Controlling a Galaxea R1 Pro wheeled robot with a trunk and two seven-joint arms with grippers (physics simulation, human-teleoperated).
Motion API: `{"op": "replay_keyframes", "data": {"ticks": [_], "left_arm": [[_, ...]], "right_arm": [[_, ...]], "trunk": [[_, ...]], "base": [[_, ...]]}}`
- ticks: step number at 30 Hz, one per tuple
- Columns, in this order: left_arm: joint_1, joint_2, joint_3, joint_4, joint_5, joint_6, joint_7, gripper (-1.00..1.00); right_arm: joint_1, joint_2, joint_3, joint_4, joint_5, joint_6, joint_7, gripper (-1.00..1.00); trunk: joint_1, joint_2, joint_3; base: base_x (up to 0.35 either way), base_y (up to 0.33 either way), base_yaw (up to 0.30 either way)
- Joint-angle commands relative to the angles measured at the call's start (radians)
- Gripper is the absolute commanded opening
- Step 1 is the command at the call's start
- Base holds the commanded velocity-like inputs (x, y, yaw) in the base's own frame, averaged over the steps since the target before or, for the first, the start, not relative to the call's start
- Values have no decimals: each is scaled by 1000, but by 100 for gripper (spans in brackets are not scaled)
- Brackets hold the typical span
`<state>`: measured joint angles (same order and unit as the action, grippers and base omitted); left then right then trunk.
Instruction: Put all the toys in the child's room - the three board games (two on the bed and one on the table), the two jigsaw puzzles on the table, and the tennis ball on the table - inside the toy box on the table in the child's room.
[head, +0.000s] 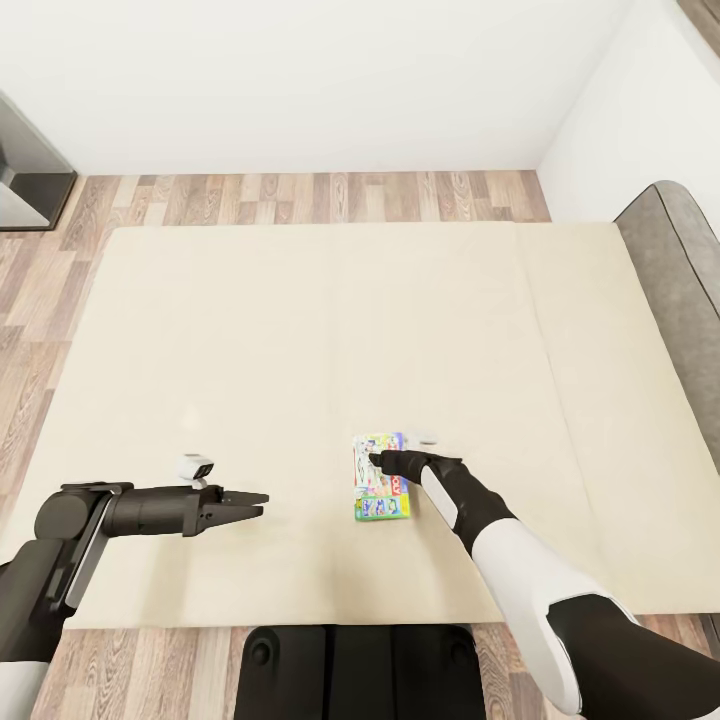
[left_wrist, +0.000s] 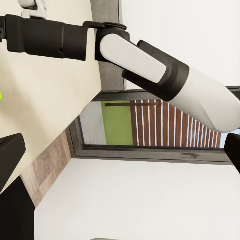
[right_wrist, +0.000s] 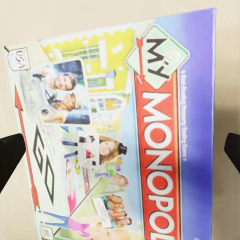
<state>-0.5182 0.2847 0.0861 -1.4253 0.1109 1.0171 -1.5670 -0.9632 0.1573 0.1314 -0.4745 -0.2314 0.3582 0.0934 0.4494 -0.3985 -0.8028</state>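
A board game (head: 383, 490), a flat white, green and blue box lettered "My Monopoly", lies on the bed's beige mattress (head: 300, 340) near its front edge. My right gripper (head: 373, 459) hovers over the box's far end, pointing down at it. In the right wrist view the board game (right_wrist: 120, 135) lies close below, between the two dark fingertips (right_wrist: 10, 155) of the open right gripper (right_wrist: 120, 152), which are spread wide and hold nothing. My left gripper (head: 256, 497) hangs over bare mattress to the left of the box, open and empty.
The grey headboard (head: 680, 280) stands at the right end of the bed. Wood-plank floor (head: 300, 198) runs beyond and left of the mattress, up to white walls. A dark grey frame (head: 30, 170) sits at the far left. My base (head: 360, 670) is against the front edge.
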Motion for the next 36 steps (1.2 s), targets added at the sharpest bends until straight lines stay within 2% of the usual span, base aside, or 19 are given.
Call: {"op": "replay_keyframes", "data": {"ticks": [1, 36], "left_arm": [[0, 0, 0, 0, 0, 11, -4, 100], [0, 1, 1, 0, 0, 11, -4, 100]], "right_arm": [[0, -1, 3, -1, -7, 5, -1, 100], [0, 0, 1, 20, -6, 5, -1, 100]], "trunk": [[1, -2, -1], [1, -2, -1]], "base": [[0, 0, 0], [0, 17, 0]]}}
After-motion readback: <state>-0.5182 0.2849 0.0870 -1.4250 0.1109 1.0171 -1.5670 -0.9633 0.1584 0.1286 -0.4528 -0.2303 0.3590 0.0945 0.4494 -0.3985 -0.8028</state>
